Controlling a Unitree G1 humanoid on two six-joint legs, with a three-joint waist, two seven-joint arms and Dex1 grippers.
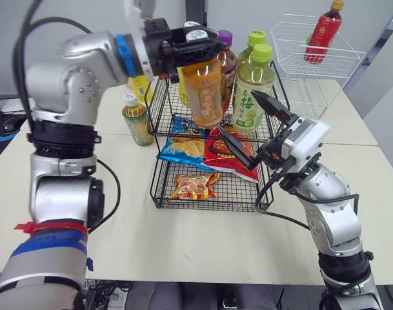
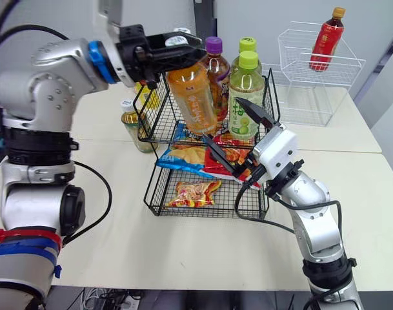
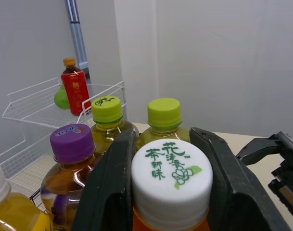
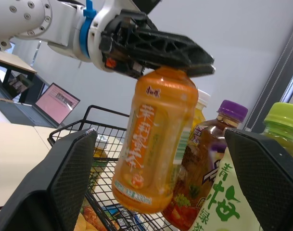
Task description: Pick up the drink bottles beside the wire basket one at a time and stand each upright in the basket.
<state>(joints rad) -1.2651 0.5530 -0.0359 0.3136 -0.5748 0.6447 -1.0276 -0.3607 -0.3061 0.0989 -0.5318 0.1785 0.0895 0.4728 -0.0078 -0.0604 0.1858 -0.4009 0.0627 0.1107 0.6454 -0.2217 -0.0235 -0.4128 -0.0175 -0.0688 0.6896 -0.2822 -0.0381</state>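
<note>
An orange tea bottle (image 1: pixel 203 90) with a white cap (image 3: pixel 171 177) hangs slightly tilted over the top shelf of the black two-tier wire basket (image 1: pixel 159 108). My left gripper (image 1: pixel 195 40) is shut on the bottle's cap. A purple-capped brown bottle (image 1: pixel 227 57) and two green-capped bottles (image 1: pixel 255 87) stand upright on that shelf. On the table left of the basket stands a small amber bottle (image 1: pixel 137 119). My right gripper (image 1: pixel 236 111) is open at the basket's right front, near the green bottles, holding nothing.
Snack bags (image 1: pixel 195 185) lie on the basket's lower shelves. A yellow bottle (image 1: pixel 139 86) stands behind the basket's left side. At the back right, a white wire basket (image 1: pixel 293 61) holds a red bottle (image 1: pixel 323 32). A cable runs from the right arm.
</note>
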